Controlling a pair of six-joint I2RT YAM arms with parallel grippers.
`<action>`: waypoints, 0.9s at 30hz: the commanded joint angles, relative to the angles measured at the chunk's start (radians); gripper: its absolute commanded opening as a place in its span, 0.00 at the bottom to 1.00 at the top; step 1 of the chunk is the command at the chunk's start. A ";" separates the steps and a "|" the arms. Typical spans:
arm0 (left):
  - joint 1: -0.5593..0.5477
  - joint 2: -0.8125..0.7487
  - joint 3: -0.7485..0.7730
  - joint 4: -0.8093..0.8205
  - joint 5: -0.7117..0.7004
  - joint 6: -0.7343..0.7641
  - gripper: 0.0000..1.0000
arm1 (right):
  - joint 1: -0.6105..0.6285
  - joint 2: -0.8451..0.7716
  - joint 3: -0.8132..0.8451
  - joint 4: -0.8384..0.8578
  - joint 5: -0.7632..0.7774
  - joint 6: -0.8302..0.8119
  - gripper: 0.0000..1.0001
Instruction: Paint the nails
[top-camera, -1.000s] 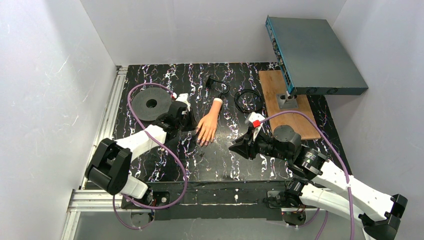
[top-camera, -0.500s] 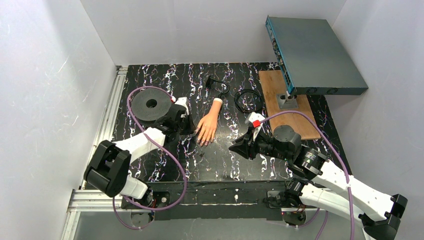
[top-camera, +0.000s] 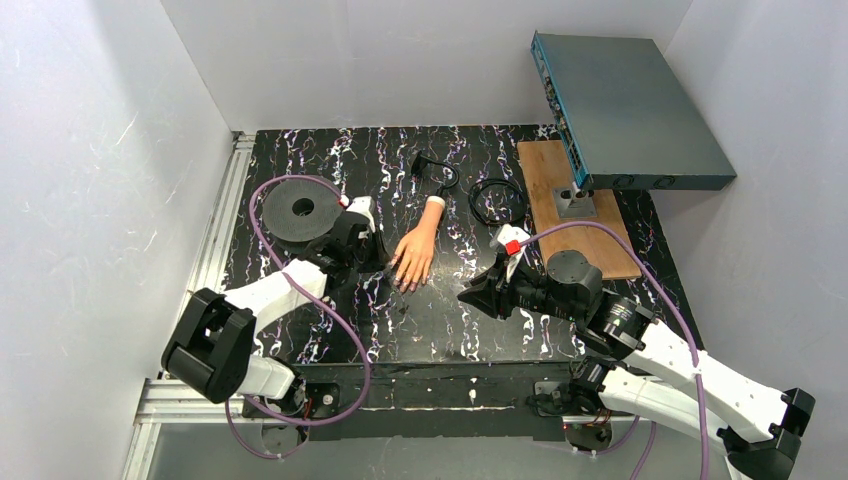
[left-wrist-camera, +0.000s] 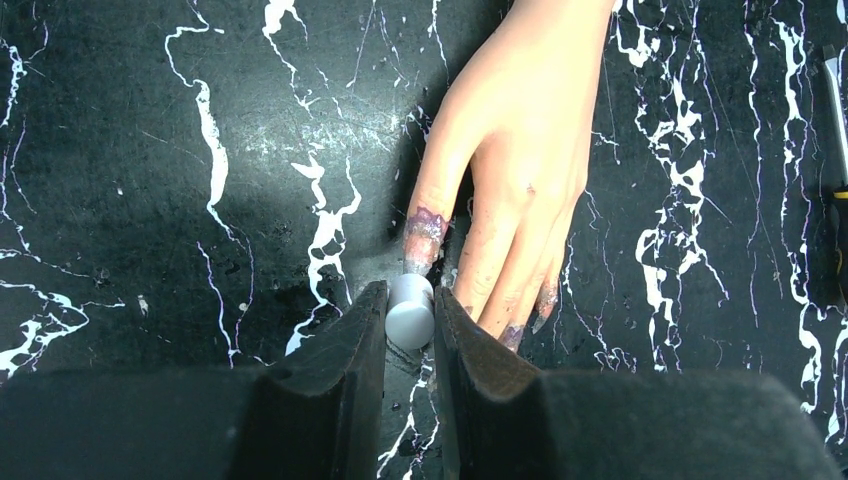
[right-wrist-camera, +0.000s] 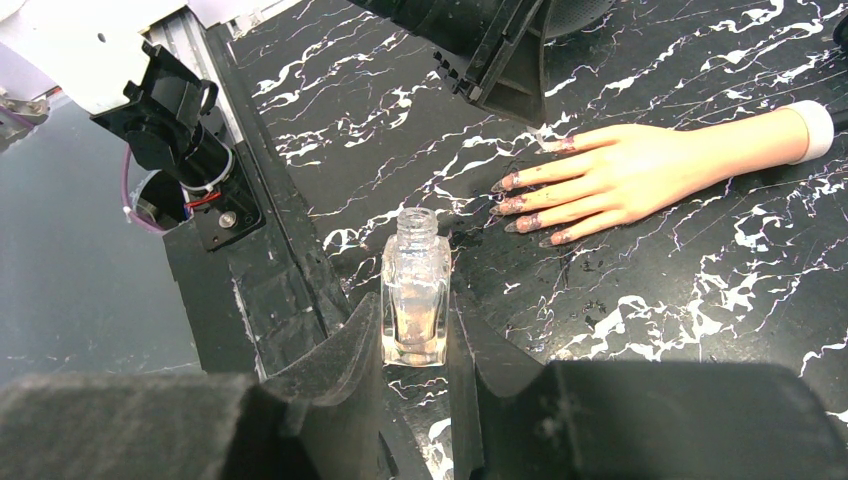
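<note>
The flesh-coloured mannequin hand (top-camera: 415, 250) lies flat on the black marbled table, its white wrist stub pointing away. Its nails (left-wrist-camera: 425, 225) are smeared dark purple, and they also show in the right wrist view (right-wrist-camera: 510, 181). My left gripper (left-wrist-camera: 410, 300) is shut on a small grey brush cap (left-wrist-camera: 410, 314), right at the tip of the leftmost finger; the brush itself is hidden. My right gripper (right-wrist-camera: 415, 350) is shut on a clear, uncapped nail polish bottle (right-wrist-camera: 415, 285), held upright near the table's front, to the right of the hand.
A black tape roll (top-camera: 300, 208) lies at the back left. A black cable coil (top-camera: 497, 198) and a small black plug (top-camera: 430, 165) lie behind the hand. A wooden board (top-camera: 570, 210) under a grey-teal box (top-camera: 630, 100) stands at the right. White walls surround the table.
My left forearm has swung a little to the left while its gripper stays at the fingertips. The right arm and bottle have not moved.
</note>
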 joint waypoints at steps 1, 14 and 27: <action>0.004 -0.039 -0.017 -0.015 -0.010 0.006 0.00 | 0.003 -0.009 0.025 0.054 -0.008 0.000 0.01; 0.004 -0.053 0.050 -0.039 -0.038 0.022 0.00 | 0.004 -0.012 0.025 0.054 -0.005 0.003 0.01; 0.004 0.041 0.094 -0.002 -0.022 0.013 0.00 | 0.004 -0.018 0.021 0.047 0.002 0.001 0.01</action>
